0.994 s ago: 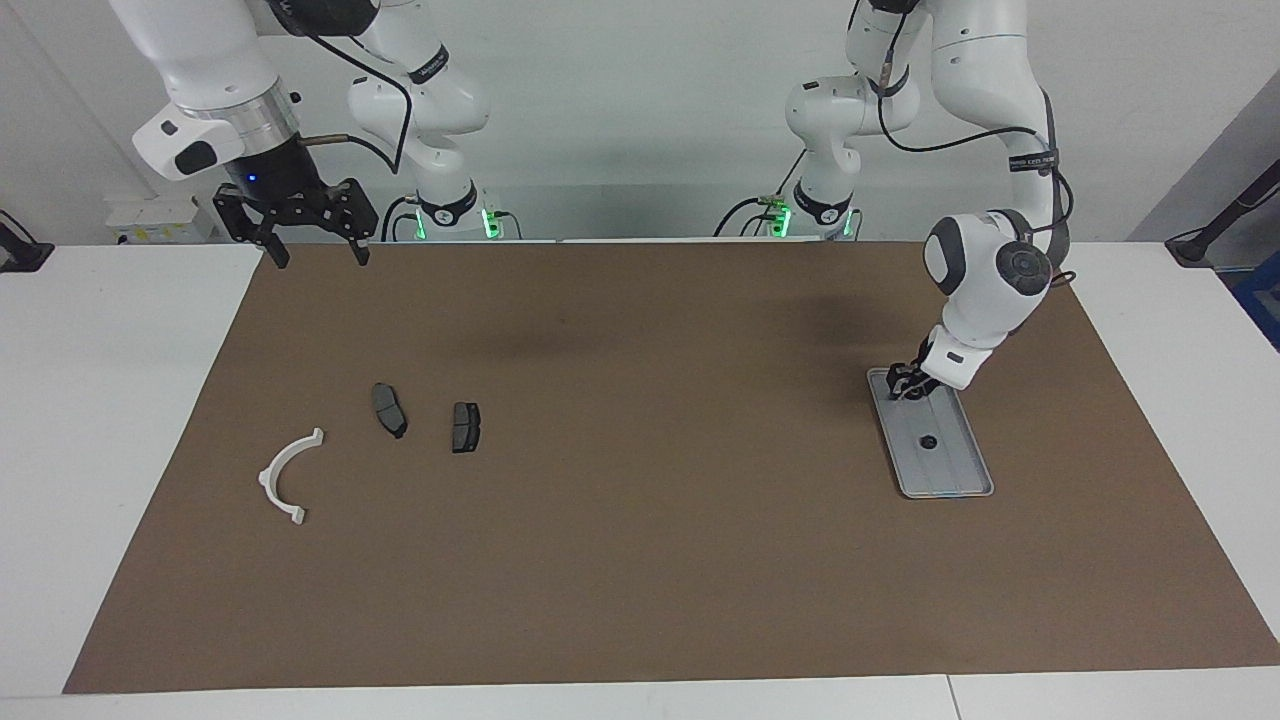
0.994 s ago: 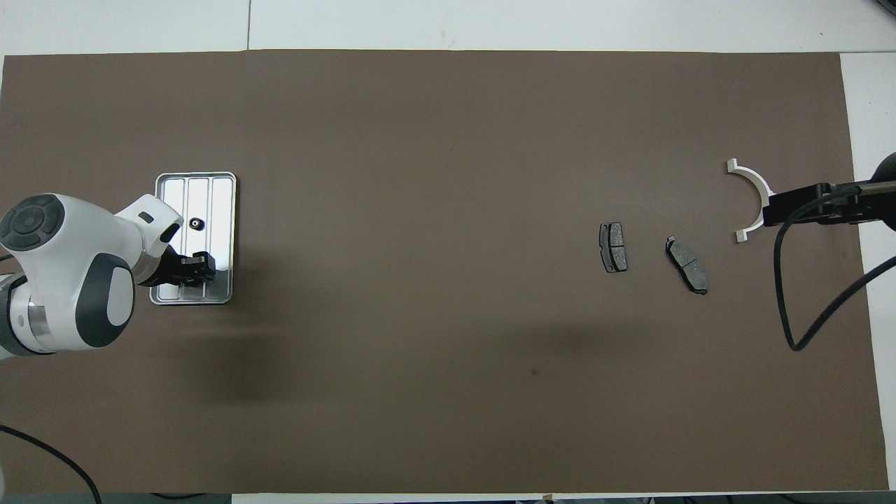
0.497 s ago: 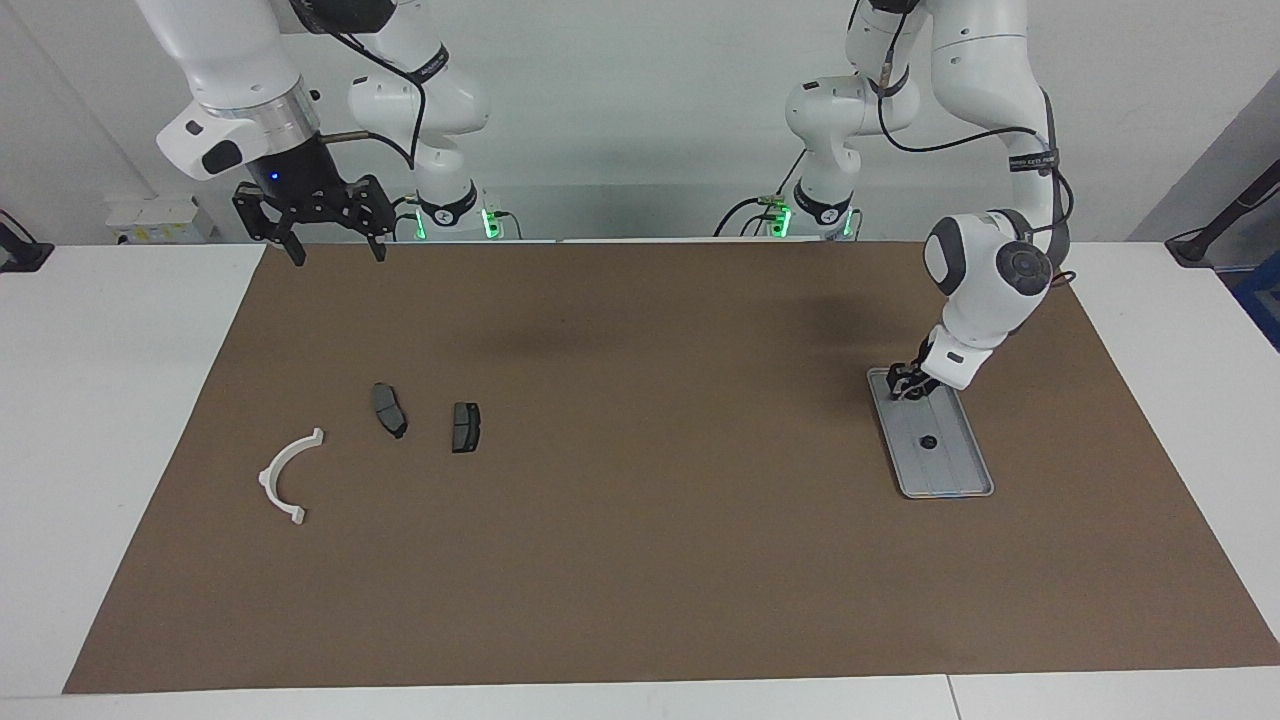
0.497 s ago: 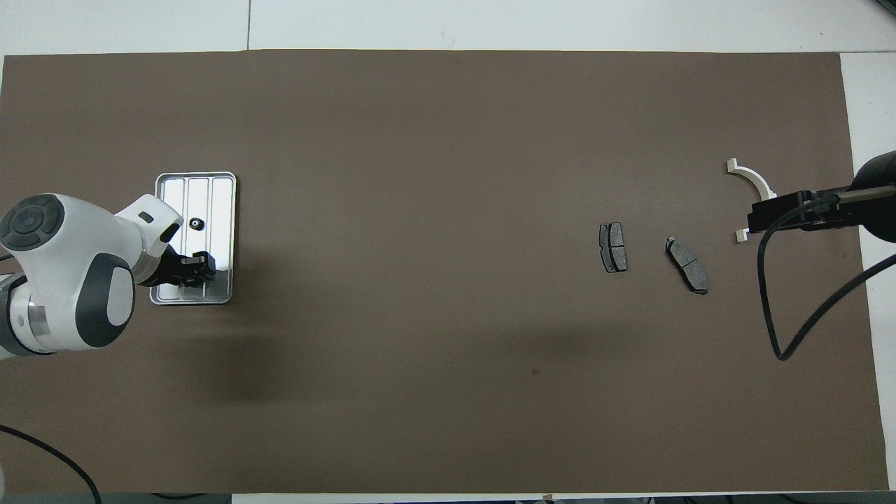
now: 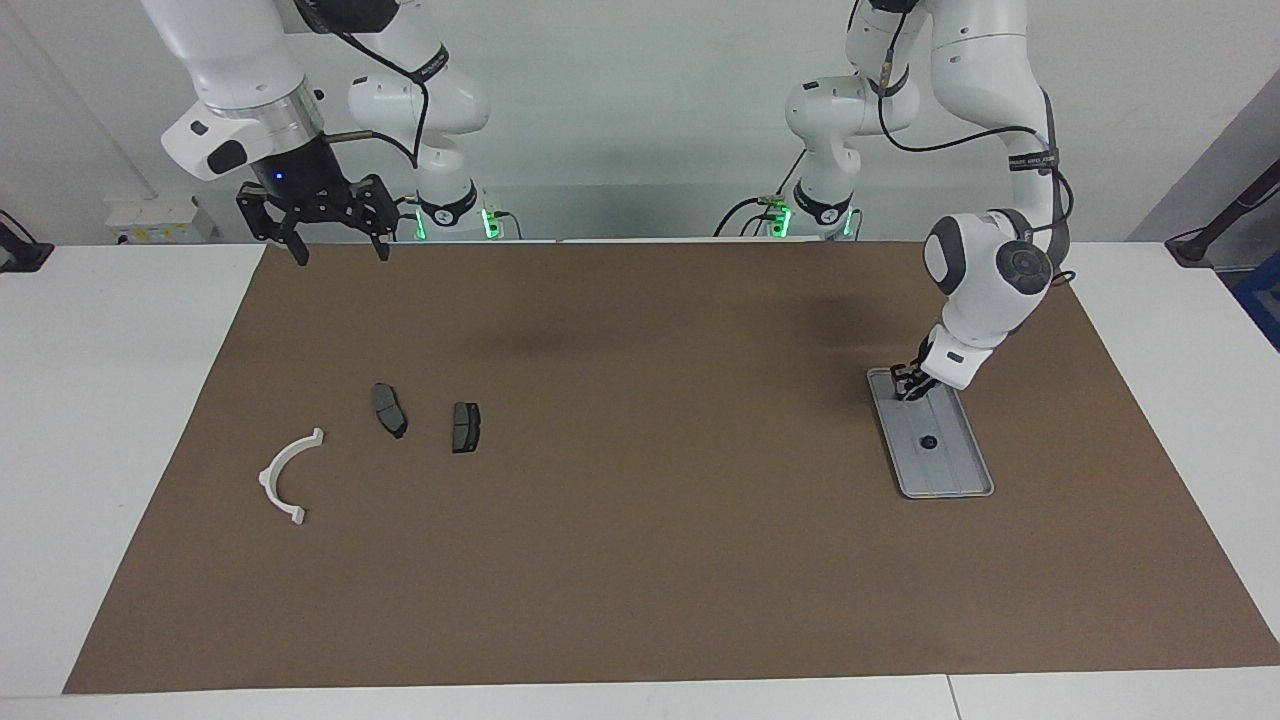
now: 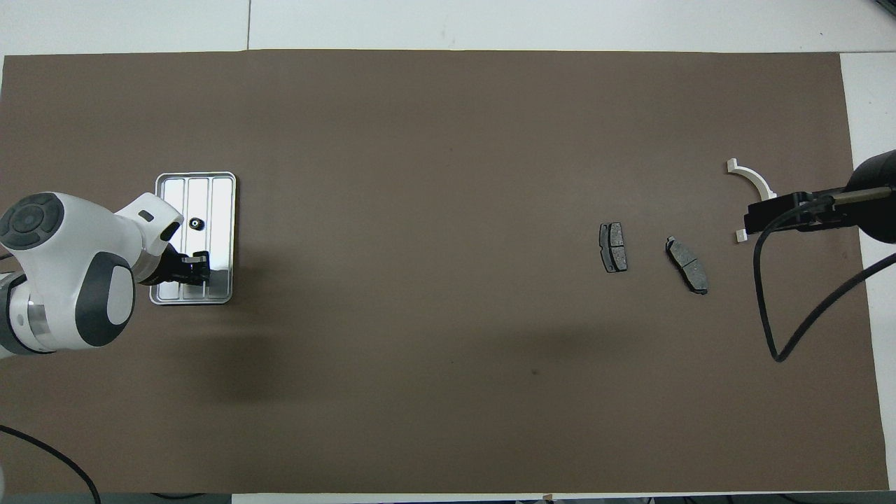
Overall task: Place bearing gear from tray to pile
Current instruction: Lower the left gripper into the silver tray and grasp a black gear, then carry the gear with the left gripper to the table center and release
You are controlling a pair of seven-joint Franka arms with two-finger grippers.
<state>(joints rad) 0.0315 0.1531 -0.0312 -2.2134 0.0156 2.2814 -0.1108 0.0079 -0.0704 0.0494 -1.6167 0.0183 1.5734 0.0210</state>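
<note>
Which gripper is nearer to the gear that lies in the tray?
The left. The left gripper is down in the tray, at its end nearer the robots, close to the gear. The right gripper waits raised at the right arm's end of the table.

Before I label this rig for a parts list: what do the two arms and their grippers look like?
Both arms are glossy white with dark grey round joint caps and black cables. The right gripper is black with splayed links under a silver ring. The left gripper is small and black.
</note>
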